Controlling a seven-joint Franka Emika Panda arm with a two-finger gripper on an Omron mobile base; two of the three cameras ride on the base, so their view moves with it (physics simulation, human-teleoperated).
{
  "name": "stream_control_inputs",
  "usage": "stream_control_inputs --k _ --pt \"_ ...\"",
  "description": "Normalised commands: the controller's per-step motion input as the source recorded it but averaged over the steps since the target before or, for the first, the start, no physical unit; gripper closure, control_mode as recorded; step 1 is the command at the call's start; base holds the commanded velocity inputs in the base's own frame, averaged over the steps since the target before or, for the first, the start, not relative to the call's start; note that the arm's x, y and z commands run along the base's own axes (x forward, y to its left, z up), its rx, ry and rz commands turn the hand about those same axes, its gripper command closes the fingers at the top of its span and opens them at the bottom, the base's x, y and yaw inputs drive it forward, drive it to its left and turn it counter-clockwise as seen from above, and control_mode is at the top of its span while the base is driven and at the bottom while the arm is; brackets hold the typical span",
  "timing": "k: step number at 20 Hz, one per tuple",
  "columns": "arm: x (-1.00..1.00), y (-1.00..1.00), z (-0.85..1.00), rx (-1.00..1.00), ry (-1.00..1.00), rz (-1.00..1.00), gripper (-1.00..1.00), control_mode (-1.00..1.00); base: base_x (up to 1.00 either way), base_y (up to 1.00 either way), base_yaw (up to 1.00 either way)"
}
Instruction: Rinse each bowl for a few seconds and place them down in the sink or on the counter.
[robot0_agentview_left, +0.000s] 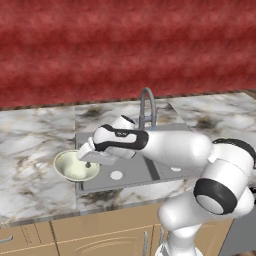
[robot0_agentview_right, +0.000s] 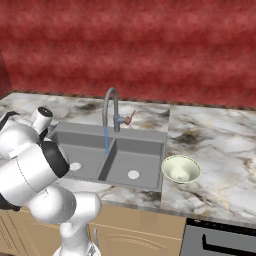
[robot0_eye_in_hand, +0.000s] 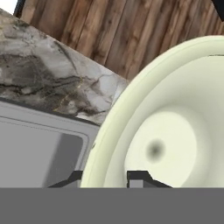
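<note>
My gripper (robot0_agentview_left: 86, 156) is clamped on the rim of a bowl (robot0_agentview_left: 76, 165); in the hand view one dark finger (robot0_eye_in_hand: 138, 178) sits inside the rim and the other outside it, so the thin wall is pinched between them. This bowl is round and shallow, smooth and matte, pale cream-green with a lighter lip, and it curves down to a small flat bottom with a dim spot at its centre. It hangs tilted over the left edge of the sink (robot0_agentview_left: 131, 171), partly above the counter (robot0_agentview_left: 30, 150) there.

The sink is a grey rectangular double basin with flat walls, a ridge between the halves and a round white drain in each. A slim, arched grey faucet (robot0_agentview_right: 110, 107) rises at its back edge, and a thin blue stream of water (robot0_agentview_right: 106, 139) falls from the spout toward the divider.

The second bowl (robot0_agentview_right: 181, 169), same shape and colour, stands upright on the counter just beside the sink's right edge. The worktop is polished white-and-grey marble with brownish veins, over tan wooden cabinets (robot0_agentview_left: 100, 232). Behind it runs a mottled red wall (robot0_agentview_right: 130, 50).
</note>
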Motion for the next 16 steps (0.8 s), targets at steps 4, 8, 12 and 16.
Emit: stream_control_inputs --k 4,8,12,16 --pt "0.12 0.25 0.0 -0.03 0.01 0.0 1.0 -1.0 0.0 0.0 0.0" --pt "0.13 0.26 -0.08 -0.04 0.02 0.0 1.0 -1.0 0.0 0.0 0.0" --pt "0.11 0.26 -0.19 -0.06 0.01 0.0 1.0 -1.0 0.0 0.0 0.0" --pt "0.16 0.25 -0.27 -0.06 0.0 0.0 1.0 -1.0 0.0 0.0 0.0"
